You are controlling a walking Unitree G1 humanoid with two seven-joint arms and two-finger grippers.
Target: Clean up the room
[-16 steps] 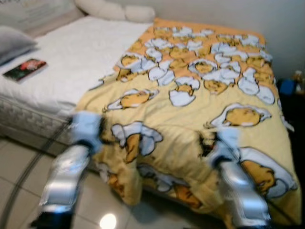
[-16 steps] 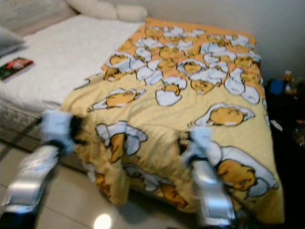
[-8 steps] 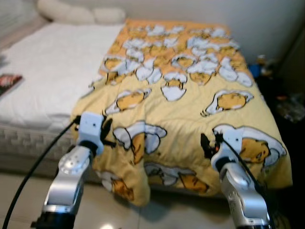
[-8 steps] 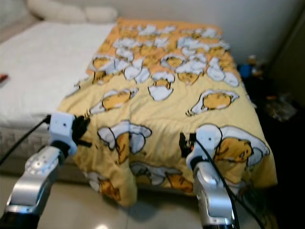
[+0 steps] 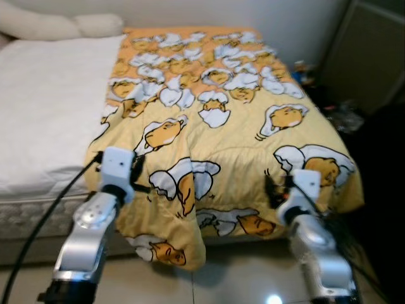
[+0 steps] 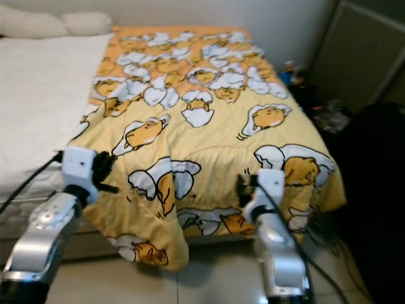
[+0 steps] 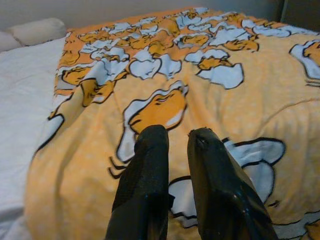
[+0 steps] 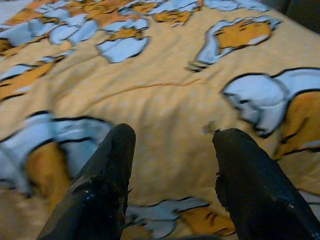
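Both hands sit at the foot edge of the yellow cartoon-egg print blanket (image 5: 234, 126), left hand (image 7: 172, 137) fingers nearly together, right hand (image 8: 172, 140) fingers apart, blanket stretching ahead over the white-sheeted bed (image 5: 44, 95) toward cream pillows (image 5: 57, 25).

White mattress sheet (image 5: 44, 95) bare on the bed's left half, two pale pillows (image 5: 60, 25) at the head against the wall. Glossy tile floor (image 5: 234, 278) at the foot. Dark cabinet (image 5: 367, 54) at right, blurred clutter (image 5: 304, 69) on the floor beside it
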